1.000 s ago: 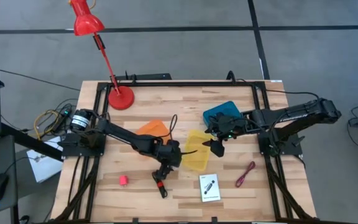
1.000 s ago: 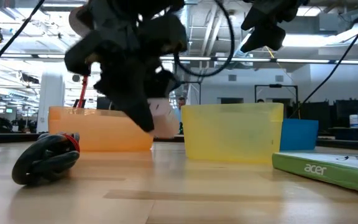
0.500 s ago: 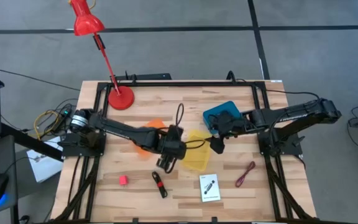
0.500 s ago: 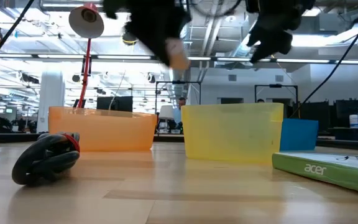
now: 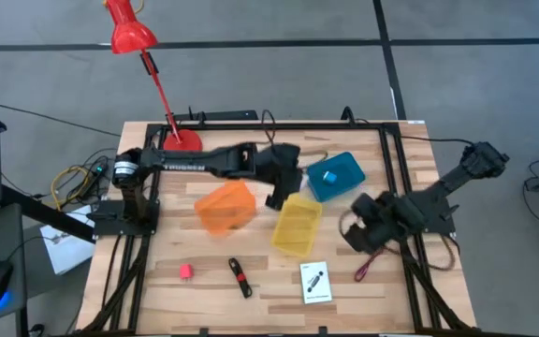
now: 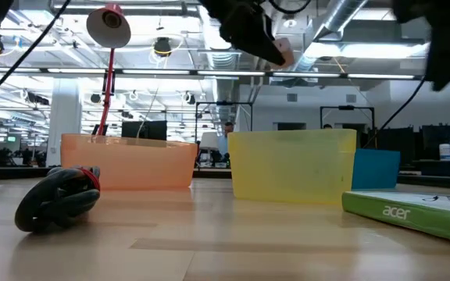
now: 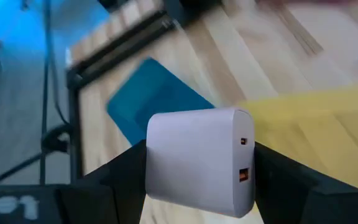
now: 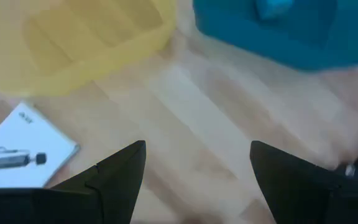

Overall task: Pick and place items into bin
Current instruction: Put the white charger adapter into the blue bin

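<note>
The left wrist view best shows what the left gripper (image 7: 194,186) holds: a pale cube (image 7: 199,160) pinched between its fingers, above the blue bin (image 5: 336,175) and yellow bin (image 5: 297,225). From high up, the left gripper (image 5: 278,190) now sits between those bins; before, it was lower by the stick tool (image 5: 240,277). The right gripper (image 8: 197,180) is spread wide, empty, pulled back near the cord (image 5: 364,268).

pale cube (image 7: 199,160): held between fingers | yellow bin (image 5: 297,225): empty
</note>
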Tool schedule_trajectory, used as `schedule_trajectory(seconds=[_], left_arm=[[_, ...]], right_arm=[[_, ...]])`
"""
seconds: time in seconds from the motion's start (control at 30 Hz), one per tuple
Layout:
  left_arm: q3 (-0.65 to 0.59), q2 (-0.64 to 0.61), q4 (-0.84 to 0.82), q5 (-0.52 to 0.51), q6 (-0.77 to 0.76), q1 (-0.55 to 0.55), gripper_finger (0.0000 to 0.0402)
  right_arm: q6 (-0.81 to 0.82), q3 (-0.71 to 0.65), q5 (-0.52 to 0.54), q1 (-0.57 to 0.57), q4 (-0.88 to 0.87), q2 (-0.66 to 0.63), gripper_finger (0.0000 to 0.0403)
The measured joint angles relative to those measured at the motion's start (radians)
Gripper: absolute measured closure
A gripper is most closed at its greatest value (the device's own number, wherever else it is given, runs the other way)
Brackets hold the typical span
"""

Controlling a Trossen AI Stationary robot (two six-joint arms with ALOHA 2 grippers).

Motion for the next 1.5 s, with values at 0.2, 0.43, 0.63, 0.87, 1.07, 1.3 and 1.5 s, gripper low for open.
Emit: schedule_trajectory(seconds=[0.2, 0.43, 0.63, 0.87, 1.07, 1.3, 1.5], left_arm=[[0.000, 0.071, 0.148, 0.168, -0.011, 0.105, 0.0178], [0.115, 0.254, 0.258, 0.276, -0.020, 0.138, 0.0178], [0.327, 0.455, 0.263, 0.280, -0.119, 0.143, 0.0178], [0.437, 0.601, 0.190, 0.265, -0.135, 0.139, 0.0178], [0.446, 0.604, 0.101, 0.257, -0.107, 0.140, 0.0177], [0.445, 0.605, 0.050, 0.263, -0.028, 0.139, 0.0177], [0.445, 0.605, 0.079, 0.263, -0.024, 0.139, 0.0153]], right_arm=[[0.405, 0.000, 0.001, 0.149, -0.287, 0.000, 0.0117], [0.497, -0.006, 0.087, 0.246, -0.214, -0.082, 0.0117], [0.496, -0.006, 0.162, 0.250, -0.217, -0.110, 0.0117], [0.464, -0.006, 0.161, 0.250, -0.217, -0.108, 0.0117], [0.443, -0.006, 0.160, 0.250, -0.215, -0.108, 0.0117], [0.443, -0.006, 0.159, 0.250, -0.213, -0.108, 0.0117], [0.443, -0.006, 0.156, 0.250, -0.207, -0.108, 0.0117]])
